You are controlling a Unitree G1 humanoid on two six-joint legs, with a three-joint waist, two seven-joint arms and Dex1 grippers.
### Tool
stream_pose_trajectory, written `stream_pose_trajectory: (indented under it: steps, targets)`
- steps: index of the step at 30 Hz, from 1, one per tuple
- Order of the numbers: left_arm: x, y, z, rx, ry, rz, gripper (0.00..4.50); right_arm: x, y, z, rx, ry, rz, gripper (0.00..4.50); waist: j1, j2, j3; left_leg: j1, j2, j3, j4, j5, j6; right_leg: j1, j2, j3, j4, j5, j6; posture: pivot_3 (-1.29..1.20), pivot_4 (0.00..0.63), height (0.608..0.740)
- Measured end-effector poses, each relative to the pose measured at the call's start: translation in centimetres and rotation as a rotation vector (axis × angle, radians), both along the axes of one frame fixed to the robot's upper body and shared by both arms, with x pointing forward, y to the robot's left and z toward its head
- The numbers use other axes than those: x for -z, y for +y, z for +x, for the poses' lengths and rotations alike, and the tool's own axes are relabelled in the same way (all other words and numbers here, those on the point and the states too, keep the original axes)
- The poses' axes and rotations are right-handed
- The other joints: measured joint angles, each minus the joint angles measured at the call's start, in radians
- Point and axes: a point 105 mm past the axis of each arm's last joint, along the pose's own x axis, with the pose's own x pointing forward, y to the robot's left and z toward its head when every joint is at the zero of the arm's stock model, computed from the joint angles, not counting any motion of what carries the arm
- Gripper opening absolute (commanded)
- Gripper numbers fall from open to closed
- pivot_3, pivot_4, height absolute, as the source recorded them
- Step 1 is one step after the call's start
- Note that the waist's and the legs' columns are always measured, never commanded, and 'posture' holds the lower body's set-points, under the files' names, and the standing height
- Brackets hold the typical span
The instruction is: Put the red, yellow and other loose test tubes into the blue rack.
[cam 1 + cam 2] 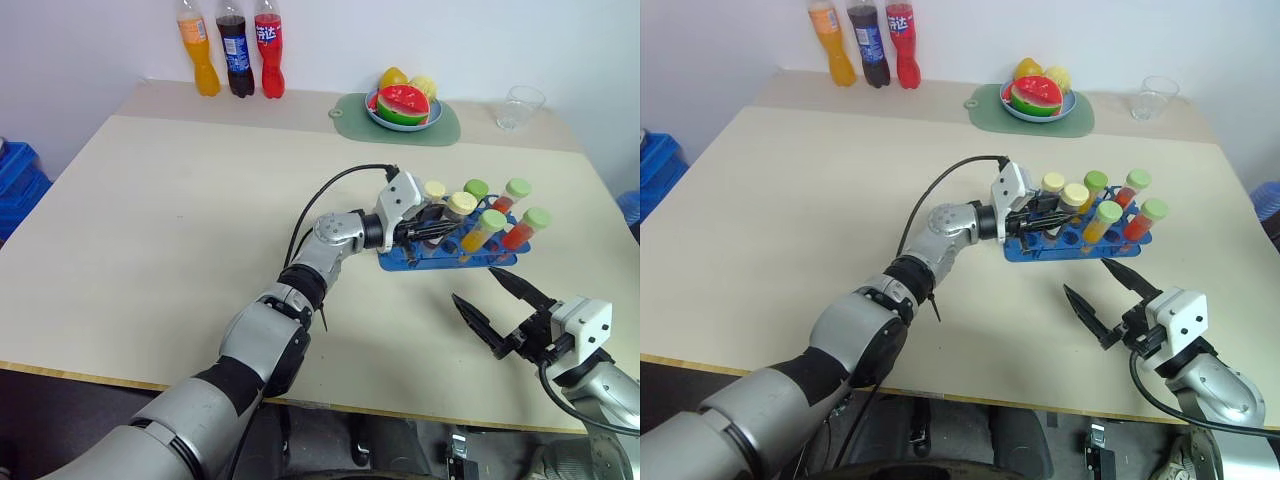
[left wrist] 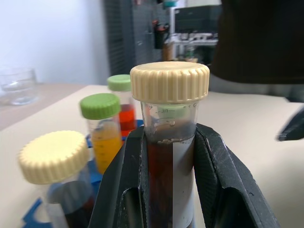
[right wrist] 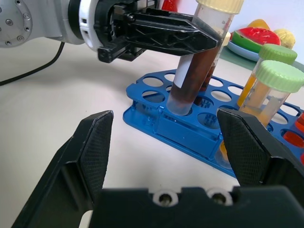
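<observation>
The left gripper (image 3: 209,40) clamps a cream-capped test tube (image 3: 192,78), its base in a hole of the blue rack (image 3: 185,130). Near the rack, the right gripper (image 1: 492,305) hovers, fingers wide apart.

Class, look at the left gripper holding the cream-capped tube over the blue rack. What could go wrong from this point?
1. The left gripper holds the cream-capped tube tilted, its base just at a hole of the blue rack; it may jam on the rim.
2. Pushing down could shift or tip the light rack.
3. Neighbouring tubes stand close and could get knocked.
</observation>
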Motion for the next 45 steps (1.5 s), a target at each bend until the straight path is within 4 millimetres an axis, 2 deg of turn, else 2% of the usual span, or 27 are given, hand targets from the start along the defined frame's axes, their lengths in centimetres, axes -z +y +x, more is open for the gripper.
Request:
stream_pose_trajectory:
  steps: [2, 5, 11, 17, 20, 23, 26, 29, 33, 37, 43, 45]
  targets:
    - [0.0, -0.1, 0.1, -0.015, -0.006, 0.011, 0.73, 0.0, 0.0, 0.0, 0.002, 0.000, -0.001, 3.84, -0.001, 0.000, 0.000, 0.000, 0.000, 0.000, 0.000, 0.000, 0.000, 0.000, 0.000, 0.000, 0.000, 0.000, 0.000, 0.00, 0.150, 0.740]
    - [1.5, 0.1, 0.5, -0.051, 0.042, 0.060, 0.73, 0.0, 0.0, 0.0, 0.005, -0.001, 0.000, 3.84, -0.003, 0.000, 0.000, 0.000, 0.000, 0.000, 0.000, 0.000, 0.000, -0.001, 0.000, 0.000, 0.000, 0.000, 0.000, 0.00, 0.150, 0.740]
    - [1.6, -0.1, 0.4, -0.041, 0.036, 0.070, 0.73, -0.1, 0.0, 0.1, 0.007, -0.007, -0.005, 3.84, -0.002, 0.000, 0.000, 0.000, 0.000, 0.000, 0.000, 0.000, 0.000, -0.001, 0.000, 0.000, 0.000, 0.000, 0.000, 0.00, 0.150, 0.740]
    - [1.7, 0.2, 0.0, 0.014, 0.105, 0.050, 3.63, 0.1, 0.1, 0.2, 0.017, -0.008, 0.009, 3.84, -0.001, 0.000, 0.000, 0.000, 0.000, 0.000, 0.000, -0.001, 0.000, -0.001, 0.000, 0.000, 0.000, 0.000, 0.000, 0.00, 0.150, 0.740]
    - [1.1, 0.4, 0.1, 0.018, 0.105, 0.015, 3.63, 0.2, 0.0, 0.1, 0.032, -0.004, 0.015, 3.84, -0.001, 0.000, 0.000, 0.000, 0.000, 0.000, 0.000, -0.001, 0.000, -0.001, 0.000, 0.000, 0.000, 0.000, 0.000, 0.00, 0.150, 0.740]
    - [0.9, 1.5, 0.2, 0.027, 0.061, -0.007, 3.63, 0.7, -0.4, 0.0, 0.064, 0.016, 0.017, 3.84, -0.003, 0.001, 0.000, 0.000, 0.000, 0.000, -0.001, -0.001, 0.000, -0.001, 0.000, 0.000, 0.000, 0.000, 0.000, 0.00, 0.150, 0.740]
    - [1.3, 3.9, 0.8, 0.013, 0.042, -0.016, 3.63, 1.1, -0.7, -0.3, 0.093, 0.035, 0.020, 3.84, -0.007, 0.001, -0.001, 0.000, 0.001, 0.000, -0.001, -0.001, 0.000, -0.001, 0.000, 0.000, 0.001, 0.000, 0.000, 0.00, 0.150, 0.740]
    - [1.1, 7.7, 1.2, -0.003, 0.003, -0.065, 3.63, 1.6, -1.1, -1.0, 0.121, 0.056, 0.009, 3.84, -0.008, 0.002, -0.001, 0.000, 0.001, 0.000, -0.001, -0.001, 0.000, -0.001, 0.000, 0.000, 0.001, 0.000, 0.000, 0.00, 0.150, 0.740]
    - [2.2, 13.9, 1.4, -0.035, 0.001, -0.034, 3.63, 2.3, -2.2, -2.9, 0.175, 0.102, -0.007, 3.84, -0.008, 0.002, -0.001, 0.000, 0.001, 0.001, -0.001, -0.001, 0.000, -0.001, 0.000, 0.000, 0.001, 0.000, 0.000, 0.00, 0.150, 0.740]
    - [3.0, 19.6, 0.4, -0.058, 0.050, 0.022, 3.63, 3.2, -3.5, -5.1, 0.227, 0.162, -0.019, 3.84, -0.008, 0.002, -0.001, 0.000, 0.002, 0.001, -0.001, -0.001, 0.000, -0.001, 0.000, 0.000, 0.001, 0.000, 0.000, 0.00, 0.150, 0.740]
    - [2.3, 24.3, -1.6, -0.100, 0.085, 0.082, 3.63, 3.0, -4.1, -6.0, 0.254, 0.161, -0.022, 3.84, -0.009, 0.003, -0.002, 0.001, 0.002, 0.000, -0.001, -0.001, -0.001, -0.001, -0.001, 0.000, 0.001, 0.000, 0.000, 0.00, 0.150, 0.740]
    - [1.8, 25.1, -2.1, -0.109, 0.090, 0.097, 3.63, 3.1, -4.3, -6.4, 0.265, 0.172, -0.021, 3.84, -0.008, 0.004, -0.002, 0.001, 0.003, 0.000, -0.001, -0.001, -0.001, -0.001, -0.001, 0.000, 0.001, 0.000, 0.000, 0.00, 0.150, 0.740]
